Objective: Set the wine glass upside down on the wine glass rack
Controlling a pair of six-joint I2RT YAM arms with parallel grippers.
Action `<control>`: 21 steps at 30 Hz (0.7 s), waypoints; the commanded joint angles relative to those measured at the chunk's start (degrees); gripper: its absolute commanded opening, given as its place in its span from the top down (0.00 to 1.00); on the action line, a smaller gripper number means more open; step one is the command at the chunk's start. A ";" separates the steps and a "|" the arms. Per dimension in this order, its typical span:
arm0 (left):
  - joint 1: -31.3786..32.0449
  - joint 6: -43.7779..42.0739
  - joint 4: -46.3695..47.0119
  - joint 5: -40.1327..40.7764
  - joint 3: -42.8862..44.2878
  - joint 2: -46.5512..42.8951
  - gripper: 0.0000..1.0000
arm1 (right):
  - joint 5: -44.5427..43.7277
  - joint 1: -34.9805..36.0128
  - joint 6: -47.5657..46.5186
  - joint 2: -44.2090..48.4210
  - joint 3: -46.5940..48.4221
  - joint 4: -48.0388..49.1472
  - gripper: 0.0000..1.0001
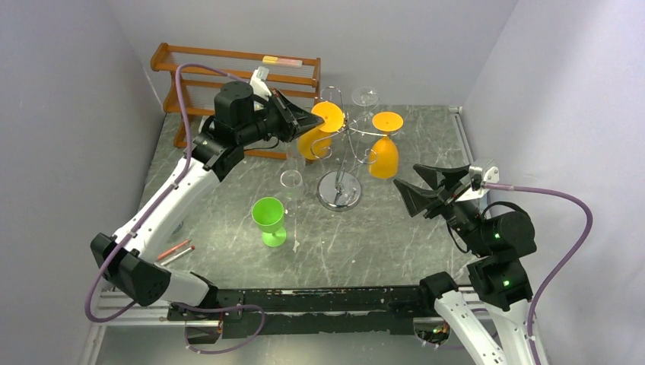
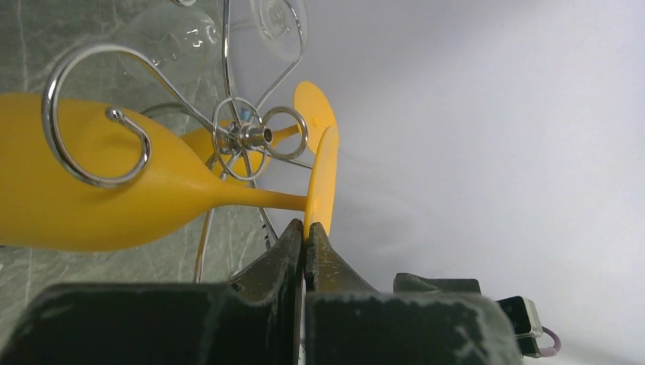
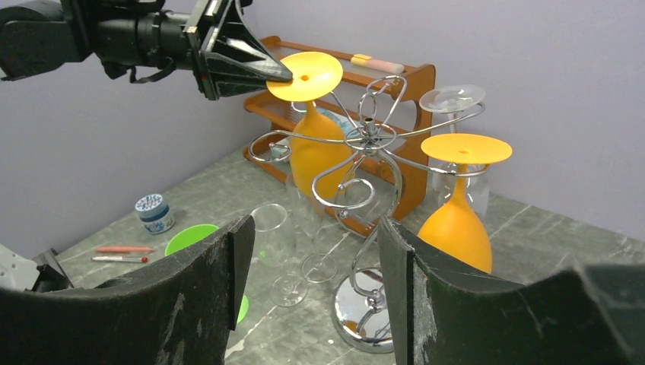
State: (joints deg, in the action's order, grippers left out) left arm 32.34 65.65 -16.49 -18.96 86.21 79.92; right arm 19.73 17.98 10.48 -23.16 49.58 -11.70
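The left gripper (image 2: pixel 306 228) pinches the foot-disc edge of the orange wine glass (image 1: pixel 316 143), which hangs bowl-down at the far-left side of the wine glass rack (image 1: pixel 339 192); whether its stem sits in a curl I cannot tell. It looks like light, stiff, slick plastic, so an edge pinch may let it swing. The right gripper (image 3: pixel 316 228) is spread, idle. A second orange glass (image 1: pixel 385 157) and clear glasses (image 1: pixel 291 181) crowd the rack.
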 commanded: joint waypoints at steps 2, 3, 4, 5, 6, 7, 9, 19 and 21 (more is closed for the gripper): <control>-2.10 1.34 7.72 -5.09 -1.86 0.80 0.95 | -0.79 -0.10 0.56 1.18 -0.71 0.37 0.36; -2.44 1.29 8.90 -5.72 -2.40 0.77 0.95 | -0.82 -0.10 0.59 1.18 -0.65 0.32 0.36; -2.77 1.10 9.99 -6.11 -2.96 0.69 0.95 | -0.84 -0.06 0.59 1.18 -0.63 0.28 0.36; -3.07 0.69 11.08 -6.51 -3.57 0.60 0.95 | -0.83 -0.05 0.62 1.23 -0.67 0.32 0.36; -3.35 0.18 12.06 -7.06 -4.08 0.59 0.95 | -0.87 -0.05 0.60 1.15 -0.71 0.36 0.36; -3.60 -0.19 12.68 -7.58 -4.50 0.59 0.95 | -0.86 -0.11 0.78 1.19 -0.71 0.45 0.36; -3.96 -1.23 14.48 -8.93 -5.68 0.44 0.95 | -0.93 -0.13 0.78 1.19 -0.65 0.53 0.36; -5.15 -5.75 19.76 -11.75 -9.43 0.70 0.95 | -0.81 -0.10 1.54 0.84 -0.93 1.34 0.36; -5.66 -5.97 22.08 -12.42 -9.85 1.07 0.95 | -0.59 -0.11 1.77 0.72 -1.04 1.58 0.36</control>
State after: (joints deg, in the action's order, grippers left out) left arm 27.86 62.22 -0.97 -28.34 77.25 80.88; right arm 19.44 17.98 11.57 -22.59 49.36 -11.35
